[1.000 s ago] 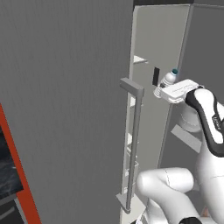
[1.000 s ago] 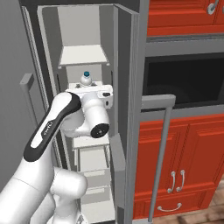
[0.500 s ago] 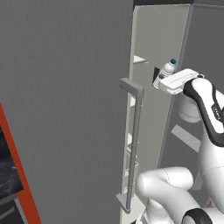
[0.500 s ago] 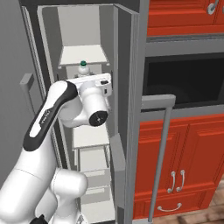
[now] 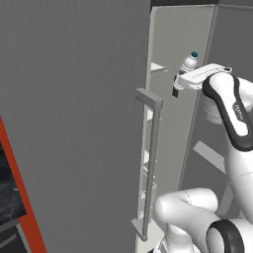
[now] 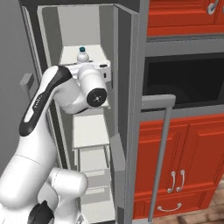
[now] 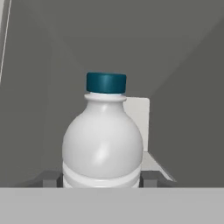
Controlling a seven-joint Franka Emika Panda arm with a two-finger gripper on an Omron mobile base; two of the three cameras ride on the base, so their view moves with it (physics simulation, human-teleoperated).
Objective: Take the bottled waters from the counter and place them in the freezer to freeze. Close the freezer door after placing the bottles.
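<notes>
My gripper (image 7: 101, 181) is clamped on a water bottle (image 7: 103, 144), upright with its blue cap (image 7: 106, 82) on top, at centre of the hand view. In the right base view, upper left, I see it inside the open freezer (image 6: 83, 30), over a white shelf (image 6: 72, 54).

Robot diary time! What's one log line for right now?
gripper: shut on white blue-capped plastic water bottle | bottle: upright | place: inside open tall grey freezer | door: open
</notes>
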